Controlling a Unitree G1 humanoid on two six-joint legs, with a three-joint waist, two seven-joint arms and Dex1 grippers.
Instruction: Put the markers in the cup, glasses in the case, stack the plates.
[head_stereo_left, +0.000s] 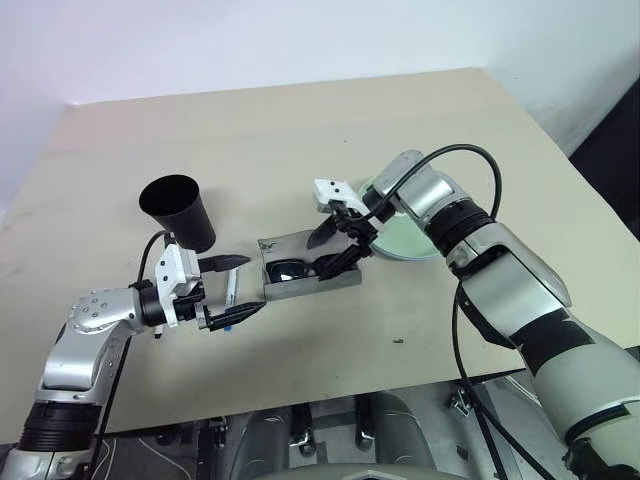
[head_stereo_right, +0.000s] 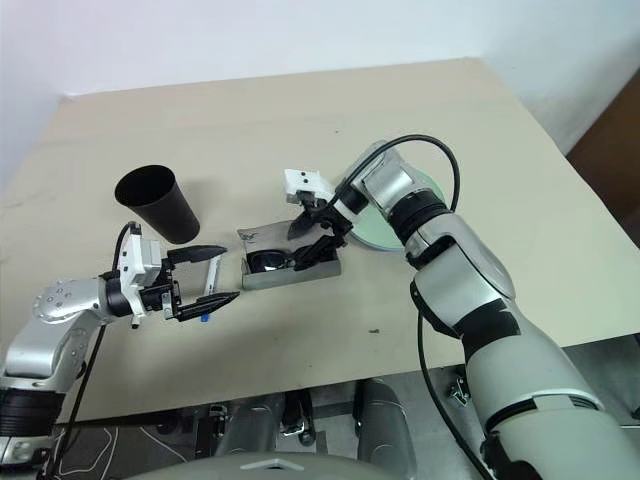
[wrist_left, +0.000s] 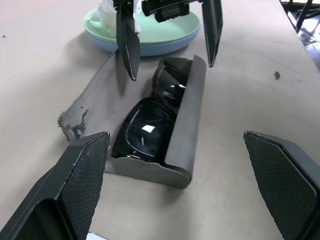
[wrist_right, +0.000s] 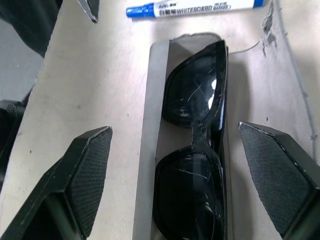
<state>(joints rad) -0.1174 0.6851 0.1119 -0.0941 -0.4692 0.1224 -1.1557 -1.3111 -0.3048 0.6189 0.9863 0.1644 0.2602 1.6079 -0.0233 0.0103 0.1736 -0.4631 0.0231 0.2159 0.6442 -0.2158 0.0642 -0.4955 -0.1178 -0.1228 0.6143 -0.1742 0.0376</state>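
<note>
1. Head views: right gripper (head_stereo_left: 338, 247) lowered astride the open case (head_stereo_left: 310, 270), fingers spread and released, nothing held. Glasses (head_stereo_left: 296, 268) lying inside the case, lid (head_stereo_right: 262, 236) folded back flat on the table (head_stereo_left: 300, 140). Left gripper (head_stereo_left: 232, 288) near the case's end, fingers wide apart and empty, a marker (head_stereo_left: 229, 294) lying between them on the table. Cup (head_stereo_left: 180, 211) upright beyond the left gripper, well apart from the case. Plates (head_stereo_left: 405, 240) already nested, just behind the right wrist.

2. Left wrist view: glasses seated lengthwise in the case, lenses (wrist_left: 147, 131) facing up, frame leaning against one wall. Right gripper's fingers (wrist_left: 128, 45) lowered on either side of the far end, clear of the frame. Crumpled tissue (wrist_left: 107, 15) on the mint plate.

3. Right wrist view: both pads (wrist_right: 87, 172) flanking the case, glasses centred between them, no contact. Blue-capped marker (wrist_right: 197, 8) lying just past the case's end.

4. Judgement on the step in hand: glasses likely placed, lid not yet shut. Best to lift straight up first to avoid snagging the frame, then to approach the lid from its free edge and swing it over gently, steadying the case against sliding. Worth checking that the frame sits below the rim before pressing.
</note>
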